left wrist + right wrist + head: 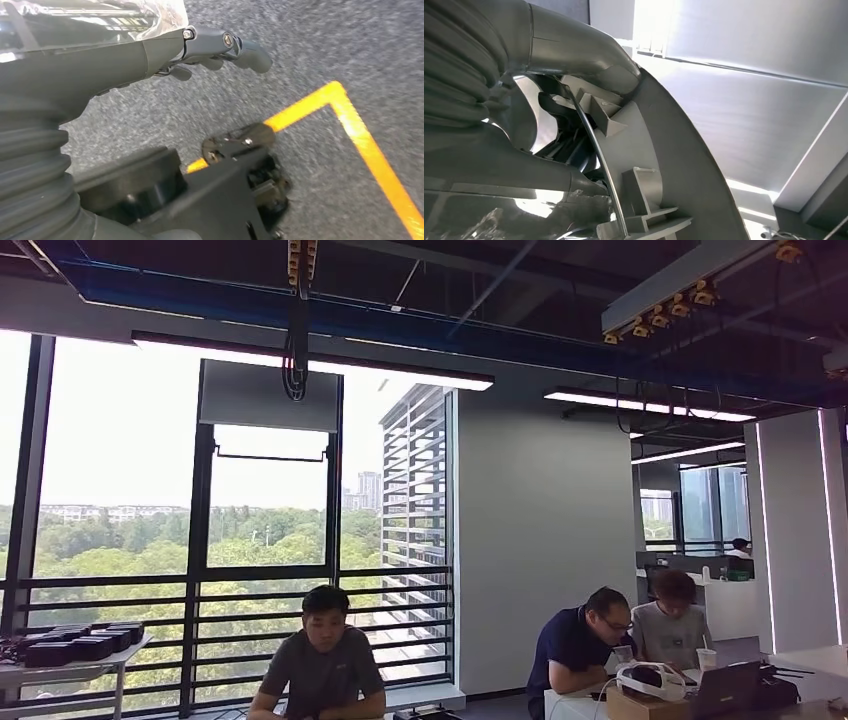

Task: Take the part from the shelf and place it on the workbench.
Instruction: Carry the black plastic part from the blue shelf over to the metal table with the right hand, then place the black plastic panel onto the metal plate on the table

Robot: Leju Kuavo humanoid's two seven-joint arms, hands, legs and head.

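In the right wrist view my right hand point(549, 165) grips the part point(664, 150), a large grey curved plastic piece with ribs and small brackets on its inner side. My thick grey thumb point(574, 45) lies over the part's top edge, and the part hides most of the other fingers. My left hand point(215, 50) hangs over the grey carpet in the left wrist view. Its fingers are loosely apart and hold nothing.
Yellow tape point(350, 120) marks a corner on the carpet below my left hand. Ahead, one person point(320, 660) sits by the windows. Two more sit at a desk point(800, 665) with a laptop point(725, 690) at the right. A table point(70, 665) with black items stands at the left.
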